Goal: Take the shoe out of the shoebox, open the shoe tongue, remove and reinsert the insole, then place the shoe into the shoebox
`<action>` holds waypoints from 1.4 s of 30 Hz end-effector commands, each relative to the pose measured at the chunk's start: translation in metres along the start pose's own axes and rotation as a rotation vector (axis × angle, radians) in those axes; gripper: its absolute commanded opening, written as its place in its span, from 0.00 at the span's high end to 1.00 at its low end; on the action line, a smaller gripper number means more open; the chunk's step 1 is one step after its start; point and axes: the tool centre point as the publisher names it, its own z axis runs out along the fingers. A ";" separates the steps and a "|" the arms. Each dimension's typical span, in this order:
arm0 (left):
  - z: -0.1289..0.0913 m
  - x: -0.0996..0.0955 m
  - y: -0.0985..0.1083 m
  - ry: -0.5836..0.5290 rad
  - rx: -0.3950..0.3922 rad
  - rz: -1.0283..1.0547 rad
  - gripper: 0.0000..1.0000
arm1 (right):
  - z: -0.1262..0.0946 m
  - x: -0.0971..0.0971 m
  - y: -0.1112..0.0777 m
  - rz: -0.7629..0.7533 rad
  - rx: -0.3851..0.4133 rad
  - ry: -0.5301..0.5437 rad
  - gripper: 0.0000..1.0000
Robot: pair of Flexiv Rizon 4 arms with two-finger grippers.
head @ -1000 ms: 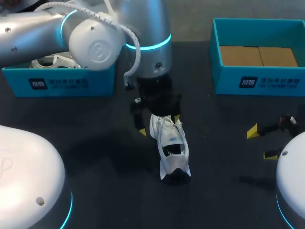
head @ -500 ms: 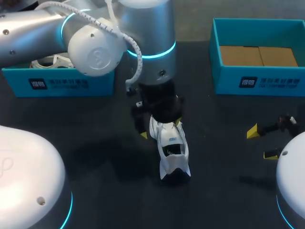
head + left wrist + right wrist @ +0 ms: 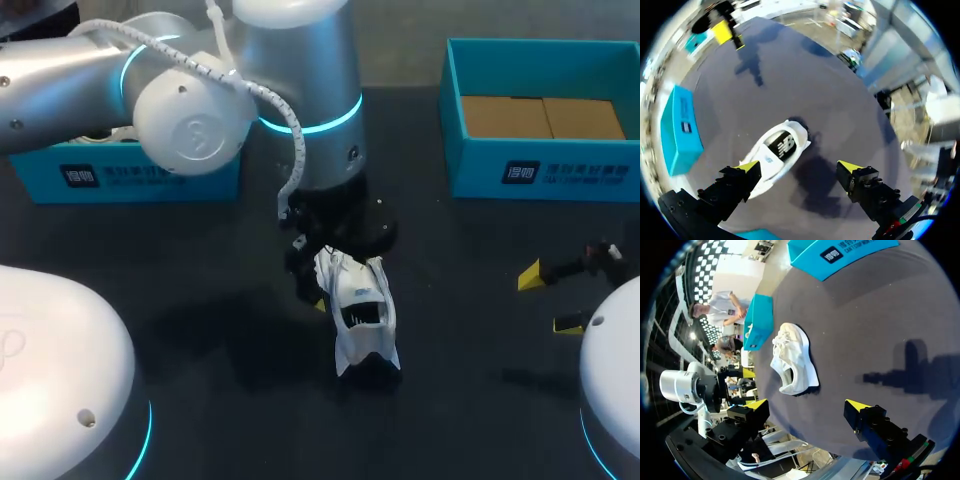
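Left wrist view shows your left gripper (image 3: 799, 166) spread wide, gripping nothing. The white laced sneaker (image 3: 777, 155) lies just beside one finger on the dark table (image 3: 840, 100), outside the teal cardboard shoeboxes (image 3: 545, 172). Your right gripper (image 3: 806, 404) is also spread, well apart from the sneaker.

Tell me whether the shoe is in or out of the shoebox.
Out. The white shoe lies on the dark table, between the left teal box and the right teal box, touching neither.
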 end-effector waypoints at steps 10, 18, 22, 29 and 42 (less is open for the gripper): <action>0.011 0.012 -0.005 0.022 0.073 -0.627 0.00 | -0.001 0.000 -0.002 0.001 -0.003 -0.004 0.00; 0.015 0.012 -0.012 0.023 -0.002 -0.606 0.00 | -0.001 0.000 -0.002 0.001 -0.003 -0.004 0.00; 0.015 0.012 -0.012 0.023 -0.002 -0.606 0.00 | -0.001 0.000 -0.002 0.001 -0.003 -0.004 0.00; 0.038 0.008 -0.025 -0.007 0.001 -0.686 0.00 | -0.001 0.000 -0.002 0.001 -0.003 -0.004 0.00; 0.079 0.005 -0.039 0.044 -0.015 -0.652 0.00 | -0.001 0.000 -0.002 0.001 -0.003 -0.004 0.00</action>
